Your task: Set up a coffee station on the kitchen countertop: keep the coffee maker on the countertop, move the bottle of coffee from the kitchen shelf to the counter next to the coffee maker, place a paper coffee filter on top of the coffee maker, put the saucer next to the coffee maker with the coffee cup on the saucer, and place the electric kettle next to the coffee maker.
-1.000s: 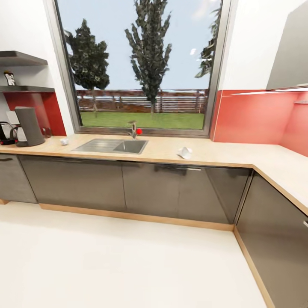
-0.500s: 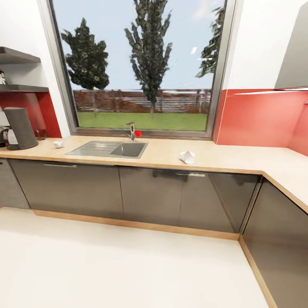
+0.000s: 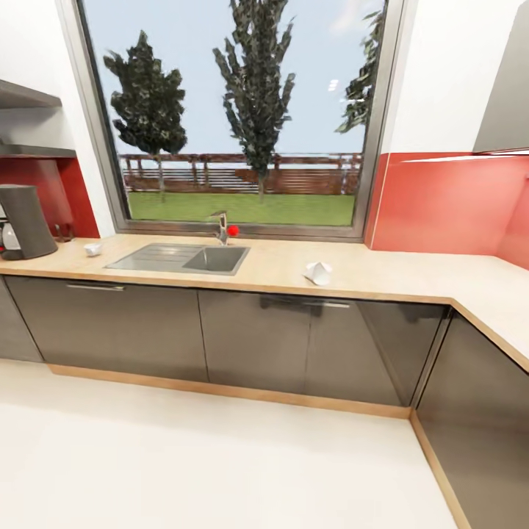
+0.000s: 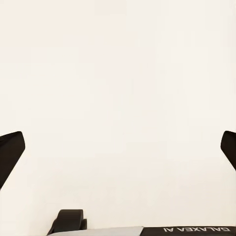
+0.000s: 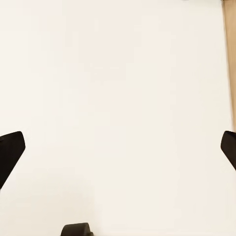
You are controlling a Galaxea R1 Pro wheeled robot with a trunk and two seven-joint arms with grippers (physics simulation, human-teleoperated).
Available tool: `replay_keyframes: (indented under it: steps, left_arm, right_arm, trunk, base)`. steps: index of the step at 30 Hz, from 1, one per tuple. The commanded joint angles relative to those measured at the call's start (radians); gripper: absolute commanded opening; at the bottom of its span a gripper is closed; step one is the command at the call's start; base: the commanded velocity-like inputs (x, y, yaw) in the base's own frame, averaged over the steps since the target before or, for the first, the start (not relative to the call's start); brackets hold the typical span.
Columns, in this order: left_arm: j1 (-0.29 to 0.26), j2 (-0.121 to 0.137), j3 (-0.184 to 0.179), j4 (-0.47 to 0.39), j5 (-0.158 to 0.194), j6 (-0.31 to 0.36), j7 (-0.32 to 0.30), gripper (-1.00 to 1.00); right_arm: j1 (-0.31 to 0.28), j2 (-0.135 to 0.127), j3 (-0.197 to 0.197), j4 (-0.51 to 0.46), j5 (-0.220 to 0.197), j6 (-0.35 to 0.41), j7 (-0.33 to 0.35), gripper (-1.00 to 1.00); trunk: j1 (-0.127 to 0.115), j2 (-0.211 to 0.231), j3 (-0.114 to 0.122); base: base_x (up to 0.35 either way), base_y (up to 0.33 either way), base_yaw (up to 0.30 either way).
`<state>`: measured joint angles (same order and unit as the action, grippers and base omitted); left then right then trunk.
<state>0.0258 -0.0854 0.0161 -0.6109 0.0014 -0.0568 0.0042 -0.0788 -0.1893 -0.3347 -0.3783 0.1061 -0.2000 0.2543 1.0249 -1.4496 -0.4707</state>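
- Head view, against the earlier frames: the whole scene has slid toward the left edge, so the camera has turned; the coffee maker point(image 3: 26, 220) is now cut by the frame edge, and nothing on the worktop has itself changed place.
- Head view: the kitchen countertop point(image 3: 382, 278) runs under the window point(image 3: 235, 110), with the inset sink point(image 3: 180, 258) and its tap point(image 3: 220, 226). The paper coffee filter point(image 3: 318, 272) lies tipped on the worktop, well apart from the coffee maker, the sink between them. A small white object point(image 3: 92, 249), too small to identify, sits between sink and coffee maker. The kitchen shelf point(image 3: 33, 152) hangs above the machine.
- Left wrist view: left gripper point(image 4: 118, 150) spread wide, fingertips point(image 4: 10, 152) at opposite frame edges, holding nothing, touching nothing; pale floor point(image 4: 118, 73) beyond.
- Right wrist view: right gripper point(image 5: 118, 150) equally spread, empty; pale floor beyond the fingertips point(image 5: 11, 150), with a wooden strip point(image 5: 229, 59) to one side.
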Motion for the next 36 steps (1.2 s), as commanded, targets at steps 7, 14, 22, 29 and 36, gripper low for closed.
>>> replay_keyframes:
  steps: [7,14,22,29,36]
  left_arm:
    - [0.0,-0.001,0.002,-0.001,0.0,-0.002,0.0,1.0]
    - [0.0,-0.001,0.002,-0.001,0.0,-0.002,0.0,1.0]
    - [0.0,-0.001,0.003,-0.001,0.0,-0.002,0.0,1.0]
    - [0.0,-0.001,0.002,-0.001,0.001,-0.003,0.0,1.0]
    - [0.0,-0.001,0.007,-0.002,0.002,-0.003,0.0,1.0]
  right_arm:
    - [-0.001,0.002,-0.008,0.001,0.01,-0.003,0.006,1.0]
    - [-0.001,0.002,-0.007,0.001,0.01,-0.003,0.006,1.0]
    - [-0.001,0.001,-0.007,0.0,0.01,-0.002,0.006,1.0]
    - [-0.001,0.001,-0.006,-0.001,0.01,-0.001,0.008,1.0]
    - [0.0,0.024,-0.009,-0.368,0.003,0.013,0.172,1.0]
  trunk:
    - [0.0,0.0,-0.001]
    - [0.0,0.0,-0.001]
    - [0.0,0.0,-0.001]
    - [0.0,0.0,-0.001]
    - [0.0,0.0,-0.001]
  base:
    - [0.019,-0.016,0.0]
    - [0.001,-0.001,0.0]
    - [0.0,0.0,0.0]
    - [0.0,0.0,0.0]
    - [0.0,0.0,0.0]
